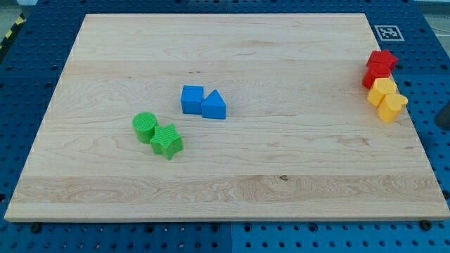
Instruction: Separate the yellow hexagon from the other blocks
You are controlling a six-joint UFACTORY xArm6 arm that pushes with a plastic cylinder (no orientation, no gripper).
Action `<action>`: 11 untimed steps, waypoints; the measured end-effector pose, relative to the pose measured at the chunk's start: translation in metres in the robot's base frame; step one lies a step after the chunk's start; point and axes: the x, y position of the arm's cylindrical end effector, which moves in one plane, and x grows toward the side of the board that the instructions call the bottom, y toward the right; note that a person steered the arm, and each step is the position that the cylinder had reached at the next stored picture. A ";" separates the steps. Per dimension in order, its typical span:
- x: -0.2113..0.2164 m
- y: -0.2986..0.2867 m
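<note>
The yellow hexagon sits near the board's right edge, in a tight cluster. It touches a yellow heart just below it and a red block just above it. A red star is at the top of that cluster. A dark shape at the view's right edge looks like my tip. It is off the board, to the right of the yellow heart and apart from it.
A blue cube and a blue triangle touch each other left of the board's centre. A green cylinder and a green star touch each other further left and lower. The wooden board lies on a blue perforated base.
</note>
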 end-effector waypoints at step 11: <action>-0.051 -0.088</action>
